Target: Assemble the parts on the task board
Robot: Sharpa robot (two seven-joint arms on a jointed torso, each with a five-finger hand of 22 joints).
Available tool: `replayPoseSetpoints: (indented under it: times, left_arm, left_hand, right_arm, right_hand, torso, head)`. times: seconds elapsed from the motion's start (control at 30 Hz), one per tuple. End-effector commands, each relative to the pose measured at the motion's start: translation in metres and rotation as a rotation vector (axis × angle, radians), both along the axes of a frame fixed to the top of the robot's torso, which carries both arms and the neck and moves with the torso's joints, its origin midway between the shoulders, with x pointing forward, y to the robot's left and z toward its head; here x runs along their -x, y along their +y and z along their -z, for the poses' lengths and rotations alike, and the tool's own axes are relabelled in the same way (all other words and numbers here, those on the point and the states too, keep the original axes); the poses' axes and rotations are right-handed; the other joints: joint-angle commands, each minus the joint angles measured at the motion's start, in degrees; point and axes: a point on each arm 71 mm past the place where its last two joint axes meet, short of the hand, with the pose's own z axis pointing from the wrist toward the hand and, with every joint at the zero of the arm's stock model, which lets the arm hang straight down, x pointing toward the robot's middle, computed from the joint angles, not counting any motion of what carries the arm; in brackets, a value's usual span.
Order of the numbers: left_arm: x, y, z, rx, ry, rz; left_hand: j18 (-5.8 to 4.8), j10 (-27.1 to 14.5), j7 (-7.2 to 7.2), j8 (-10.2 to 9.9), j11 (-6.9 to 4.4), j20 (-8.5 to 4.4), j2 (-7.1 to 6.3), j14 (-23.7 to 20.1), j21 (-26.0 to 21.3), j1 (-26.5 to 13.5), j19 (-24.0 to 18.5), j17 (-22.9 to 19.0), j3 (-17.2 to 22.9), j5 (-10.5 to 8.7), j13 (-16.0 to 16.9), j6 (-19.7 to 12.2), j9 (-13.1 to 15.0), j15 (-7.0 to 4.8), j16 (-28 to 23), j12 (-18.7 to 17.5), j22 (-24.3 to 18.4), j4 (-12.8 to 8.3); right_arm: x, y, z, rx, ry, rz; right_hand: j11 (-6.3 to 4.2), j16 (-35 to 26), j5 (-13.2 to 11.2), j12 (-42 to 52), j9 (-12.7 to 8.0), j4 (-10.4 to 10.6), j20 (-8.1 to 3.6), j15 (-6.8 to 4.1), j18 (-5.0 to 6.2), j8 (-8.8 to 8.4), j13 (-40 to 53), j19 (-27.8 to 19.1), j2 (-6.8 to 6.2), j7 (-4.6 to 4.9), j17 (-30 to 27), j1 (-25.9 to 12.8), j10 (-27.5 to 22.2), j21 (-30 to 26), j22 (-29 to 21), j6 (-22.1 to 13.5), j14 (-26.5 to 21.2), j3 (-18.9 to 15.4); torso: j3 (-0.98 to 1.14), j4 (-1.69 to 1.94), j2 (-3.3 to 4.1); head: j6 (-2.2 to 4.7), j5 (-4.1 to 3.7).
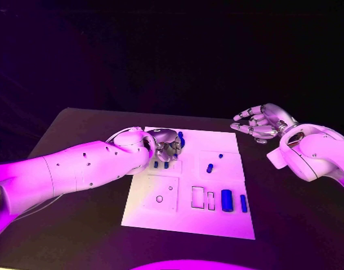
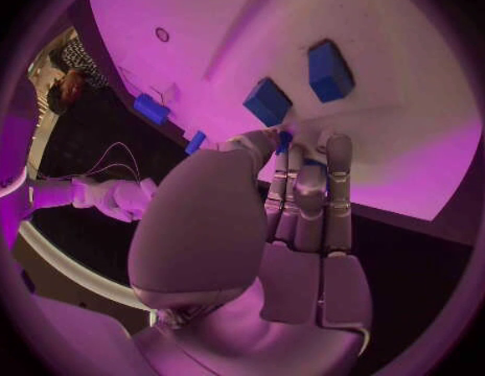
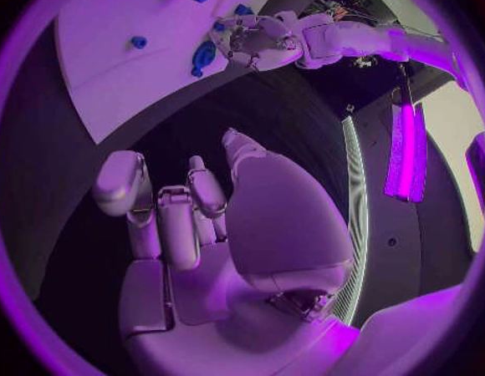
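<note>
Fingertips of the left hand (image 2: 295, 200) pinch a small blue part (image 2: 285, 139) just above the white task board (image 2: 410, 50), a grip the head view shows at the fingertips. Two blue blocks (image 2: 268, 102) stand on the board just beyond. The right hand (image 1: 263, 125) hovers off the board's far right corner, fingers loosely curled, holding nothing.

The left hand (image 2: 295, 217) reaches over the white task board (image 2: 410, 117) near one of its edges, fingers together, pinching a small blue part (image 2: 285, 139) between thumb and fingertips. Just beyond the fingertips two square blue parts (image 2: 268, 102) stand on the task board. Farther along it lie two more blue pieces (image 2: 151, 109).
</note>
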Motion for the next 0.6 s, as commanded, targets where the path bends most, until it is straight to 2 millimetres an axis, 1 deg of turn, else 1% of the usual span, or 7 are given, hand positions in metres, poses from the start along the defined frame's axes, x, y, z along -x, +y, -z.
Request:
replayPoseSetpoints:
  times: [0.03, 0.23, 0.3, 0.37, 0.47, 0.6]
  left_arm:
    - [0.0010, -0.0004, 0.0043, -0.022, 0.033, 0.002]
    - [0.0005, 0.0001, 0.0048, -0.024, 0.036, 0.000]
    - [0.0005, -0.0001, 0.0044, -0.019, 0.032, 0.001]
    - [0.0006, -0.0005, 0.0039, -0.009, 0.031, 0.002]
    - [0.0012, -0.0012, 0.0029, 0.008, 0.029, 0.003]
    - [0.0016, -0.0018, 0.0015, 0.028, 0.022, 0.006]
  left_hand:
    - [0.19, 1.0, -0.01, -0.4, -0.26, -0.18, 0.57, 0.8, 0.8, 0.1, 0.9, 0.6, 0.8, -0.35, -0.3, 0.8, -0.1, -0.24, 0.6, -0.3, 0.9, -0.4]
    - [0.08, 2.3, 0.06, -1.3, -0.71, -0.59, 0.63, 1.1, 1.6, 0.5, 1.2, 0.7, 1.8, -0.39, -0.7, 1.0, -0.1, -0.68, 0.8, -0.5, 1.8, -1.7]
    - [-0.10, 3.4, 0.02, -1.3, -1.05, -0.79, 0.93, 1.8, 2.4, 0.5, 1.9, 1.7, 2.2, -0.45, -0.7, 2.0, 0.1, -0.97, 1.4, -0.4, 2.9, -2.3]
    - [-0.38, 4.8, -0.14, -1.1, -1.52, -1.07, 1.31, 3.2, 3.5, 0.4, 3.1, 3.8, 2.7, -0.52, -0.7, 3.5, 0.5, -1.37, 2.3, -0.4, 4.6, -3.0]
    - [-0.72, 6.8, -0.66, -1.0, -2.28, -1.59, 1.67, 4.7, 4.7, -0.5, 4.6, 6.1, 3.2, -0.58, -0.9, 5.3, 1.3, -2.03, 3.2, -0.8, 6.5, -3.5]
    - [-0.99, 7.8, -0.84, -1.1, -2.57, -1.87, 1.80, 5.5, 5.5, -1.2, 5.7, 7.1, 3.5, -0.67, -1.1, 6.3, 1.8, -2.30, 3.6, -1.3, 7.8, -3.7]
  right_arm:
    - [0.0007, 0.0013, -0.0002, 0.001, -0.004, -0.014]
    - [0.0007, 0.0012, -0.0002, 0.001, -0.004, -0.014]
    - [0.0007, 0.0013, -0.0002, 0.001, -0.005, -0.014]
    - [0.0008, 0.0015, -0.0003, 0.000, -0.005, -0.015]
    - [0.0012, 0.0016, -0.0004, -0.001, -0.006, -0.016]
    - [0.0012, 0.0010, -0.0005, 0.000, -0.006, -0.015]
  right_hand:
    - [-0.11, -0.2, 0.1, 0.1, 0.1, -0.2, 0.00, -0.07, 0.39, 0.31, 0.1, 0.3, 0.50, -0.17, 5.1, 0.0, 0.1, 0.2, 0.1, -0.1, 3.5, 0.1]
    - [-0.11, -0.2, 0.1, 0.1, 0.1, -0.2, 0.00, -0.07, 0.39, 0.31, 0.1, 0.3, 0.50, -0.17, 5.1, 0.0, 0.1, 0.2, 0.1, -0.1, 3.5, 0.1]
    - [-0.11, -0.2, 0.1, 0.1, 0.1, -0.2, 0.00, -0.07, 0.39, 0.31, 0.1, 0.3, 0.50, -0.17, 5.1, 0.0, 0.1, 0.2, 0.1, -0.1, 3.5, 0.1]
    - [-0.12, -0.2, 0.1, 0.2, 0.1, -0.1, -0.01, -0.08, 0.37, 0.36, 0.1, 0.4, 0.54, -0.18, 5.2, 0.0, 0.2, 0.3, 0.2, -0.1, 3.5, 0.1]
    - [-0.12, -0.2, 0.1, 0.2, 0.1, -0.1, -0.01, -0.08, 0.37, 0.37, 0.1, 0.4, 0.55, -0.18, 5.2, 0.0, 0.2, 0.3, 0.2, -0.1, 3.5, 0.1]
    - [-0.12, -0.2, 0.1, 0.2, 0.1, -0.1, -0.01, -0.08, 0.37, 0.37, 0.1, 0.4, 0.55, -0.18, 5.2, 0.0, 0.2, 0.3, 0.2, -0.1, 3.5, 0.1]
  torso:
    - [-0.06, 0.00, -0.03]
    - [-0.05, 0.04, -0.02]
    - [-0.06, 0.07, -0.02]
    - [-0.07, 0.07, -0.03]
    - [-0.07, 0.03, -0.01]
    - [-0.07, 0.02, -0.03]
  head:
    - [-0.01, -0.03]
    - [-0.05, -0.13]
    - [-0.06, -0.11]
    - [-0.06, -0.13]
    - [-0.02, -0.10]
    - [0.02, -0.09]
